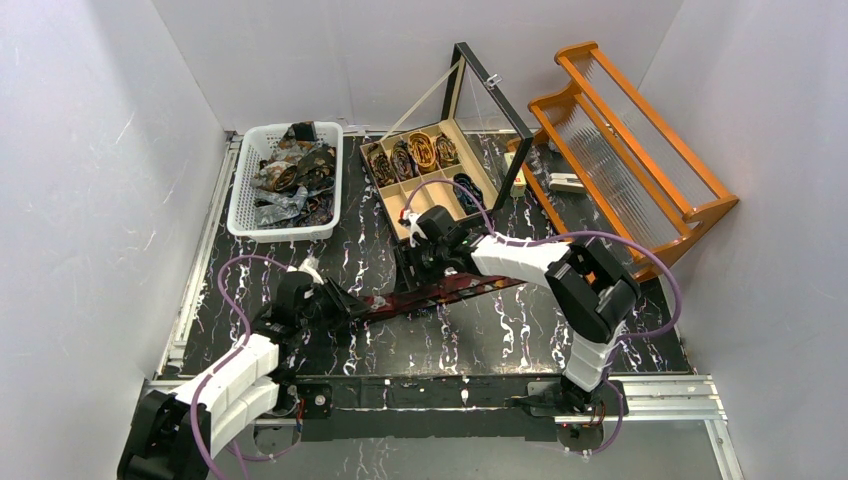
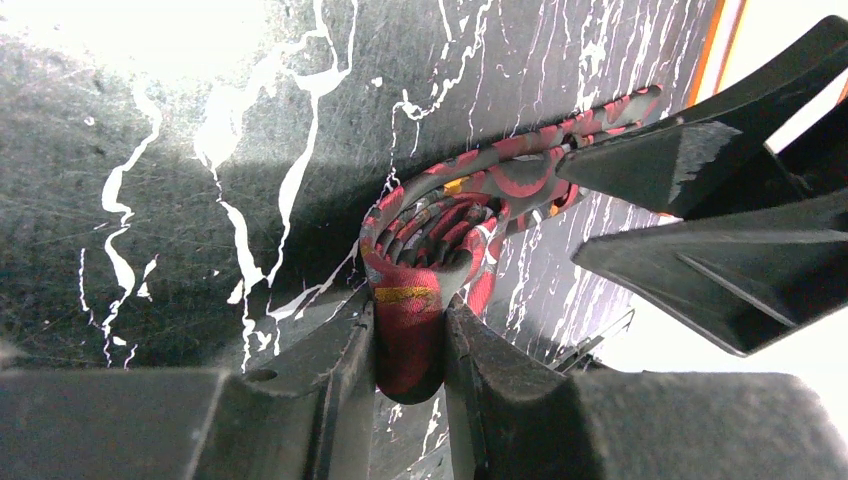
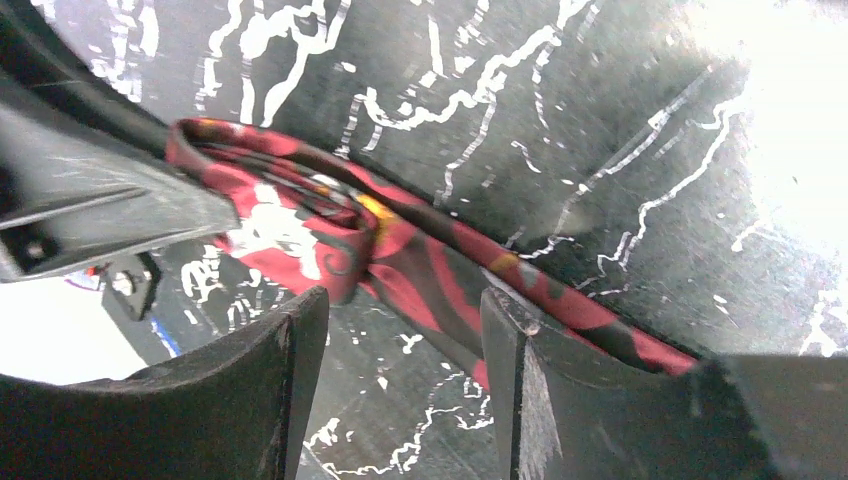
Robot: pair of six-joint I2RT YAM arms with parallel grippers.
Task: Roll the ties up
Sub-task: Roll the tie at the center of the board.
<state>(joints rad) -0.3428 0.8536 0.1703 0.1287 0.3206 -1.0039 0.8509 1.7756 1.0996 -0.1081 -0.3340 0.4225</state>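
Left tool point(image 2: 410, 310) pinches the coiled red patterned fabric tie point(image 2: 425, 225), right tool point(image 3: 405, 310) spread; I fear slack unrolls it.

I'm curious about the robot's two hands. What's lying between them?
The red patterned tie runs along the table between them: the left gripper pinches its coiled end, the open right gripper straddles the strip. The top view shows it.
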